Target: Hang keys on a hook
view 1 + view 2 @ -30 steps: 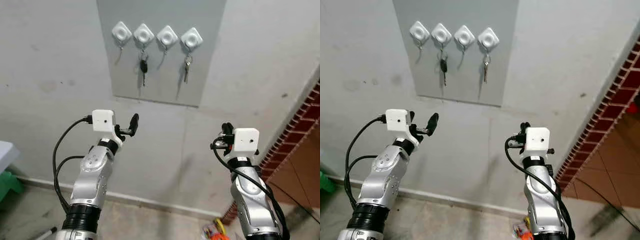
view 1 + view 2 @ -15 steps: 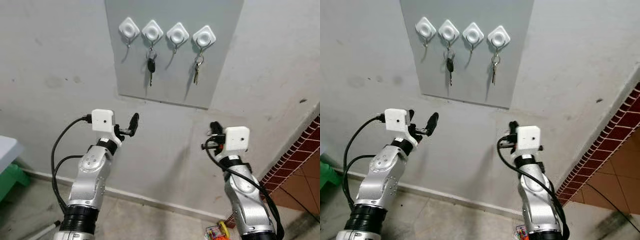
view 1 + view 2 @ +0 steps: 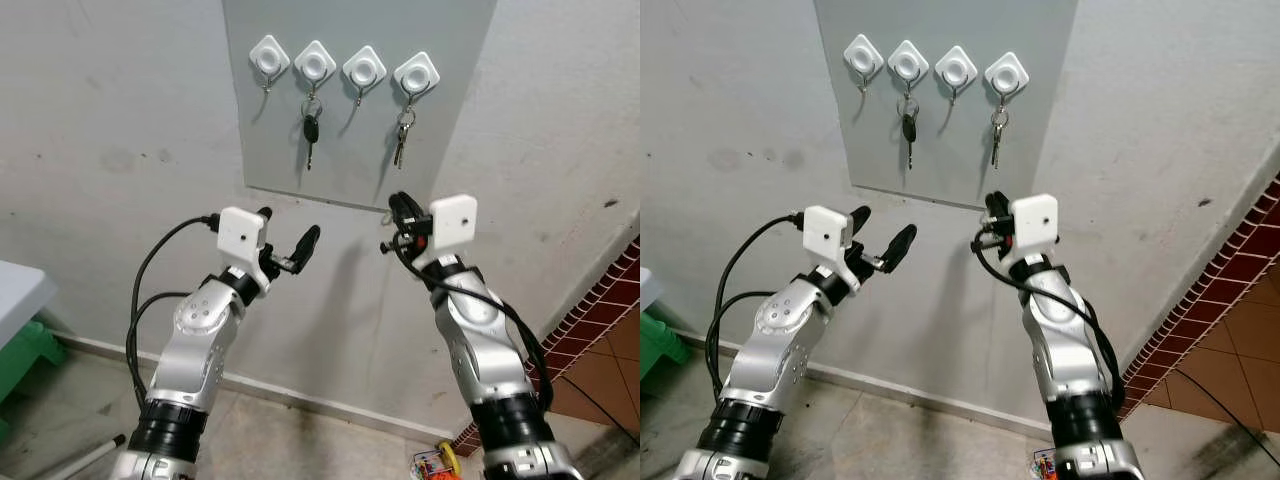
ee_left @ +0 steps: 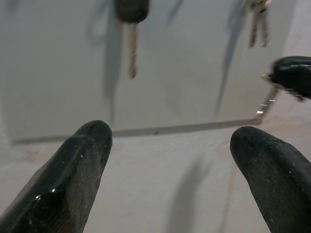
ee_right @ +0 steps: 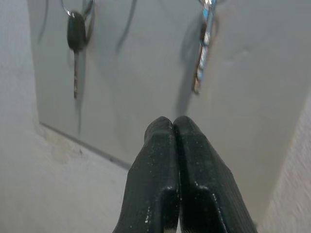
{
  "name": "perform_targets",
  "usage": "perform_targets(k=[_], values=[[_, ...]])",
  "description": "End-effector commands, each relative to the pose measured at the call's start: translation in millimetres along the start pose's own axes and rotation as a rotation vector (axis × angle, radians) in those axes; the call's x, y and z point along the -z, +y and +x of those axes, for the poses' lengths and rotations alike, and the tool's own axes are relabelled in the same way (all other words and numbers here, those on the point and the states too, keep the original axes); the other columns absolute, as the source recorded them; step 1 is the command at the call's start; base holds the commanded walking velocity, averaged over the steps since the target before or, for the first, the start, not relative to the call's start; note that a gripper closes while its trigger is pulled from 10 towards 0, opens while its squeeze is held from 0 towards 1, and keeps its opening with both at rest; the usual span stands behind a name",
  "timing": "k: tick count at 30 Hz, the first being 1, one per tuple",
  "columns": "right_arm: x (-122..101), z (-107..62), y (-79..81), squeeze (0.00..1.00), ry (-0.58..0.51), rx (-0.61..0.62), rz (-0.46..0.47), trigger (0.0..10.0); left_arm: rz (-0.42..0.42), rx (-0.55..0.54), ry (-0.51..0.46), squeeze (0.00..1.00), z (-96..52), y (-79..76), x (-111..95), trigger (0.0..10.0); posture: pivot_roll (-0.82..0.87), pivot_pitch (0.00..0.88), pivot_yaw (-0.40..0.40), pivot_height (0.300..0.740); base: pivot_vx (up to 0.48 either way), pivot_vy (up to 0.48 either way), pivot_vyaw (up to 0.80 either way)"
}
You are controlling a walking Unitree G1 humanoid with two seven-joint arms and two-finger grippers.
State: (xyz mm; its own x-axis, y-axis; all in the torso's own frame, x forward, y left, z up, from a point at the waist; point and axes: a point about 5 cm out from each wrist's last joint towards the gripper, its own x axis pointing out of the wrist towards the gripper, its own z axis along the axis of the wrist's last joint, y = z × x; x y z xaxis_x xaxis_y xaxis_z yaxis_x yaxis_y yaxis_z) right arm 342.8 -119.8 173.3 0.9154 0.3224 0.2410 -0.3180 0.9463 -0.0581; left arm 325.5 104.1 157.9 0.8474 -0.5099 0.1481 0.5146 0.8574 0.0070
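Keys: black-headed key (image 3: pixel 310 133) on the second hook (image 3: pixel 315 63) and silver keys (image 3: pixel 401 140) on the fourth hook (image 3: pixel 415 72), both above and ahead of my jaws, my right gripper (image 5: pixel 174 141) pressed closed on a small key ring, my left gripper (image 4: pixel 170 145) spread wide, grey panel (image 3: pixel 350 170) behind.

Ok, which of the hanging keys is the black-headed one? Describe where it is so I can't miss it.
On the grey panel on the wall, four white hooks sit in a row. The black-headed key hangs from the second hook from the left. The other hanging bunch, the silver keys, is all metal, under the rightmost hook.
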Motion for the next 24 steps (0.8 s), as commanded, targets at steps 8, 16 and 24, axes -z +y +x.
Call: perform_targets(k=[8, 16, 24], values=[[-20, 29.0, 1.3, 0.00, -0.071, -0.036, 0.015, 10.0, 0.024, 0.047, -0.062, 0.00, 19.2, -7.8, -21, 10.0, -0.06, 0.000, -0.005, 0.740, 0.000, 0.000, 0.00], [-27, 40.8, 7.0, 0.00, -0.108, -0.074, 0.063, 10.0, 0.017, 0.059, -0.081, 0.00, 24.4, -11.6, -26, 10.0, -0.06, 0.000, -0.007, 0.740, 0.000, 0.000, 0.00], [-42, 46.9, 6.4, 0.00, -0.192, -0.068, 0.120, 10.0, 0.015, 0.064, -0.085, 0.00, 25.6, -13.3, -27, 10.0, -0.06, 0.000, -0.010, 0.740, 0.000, 0.000, 0.00]])
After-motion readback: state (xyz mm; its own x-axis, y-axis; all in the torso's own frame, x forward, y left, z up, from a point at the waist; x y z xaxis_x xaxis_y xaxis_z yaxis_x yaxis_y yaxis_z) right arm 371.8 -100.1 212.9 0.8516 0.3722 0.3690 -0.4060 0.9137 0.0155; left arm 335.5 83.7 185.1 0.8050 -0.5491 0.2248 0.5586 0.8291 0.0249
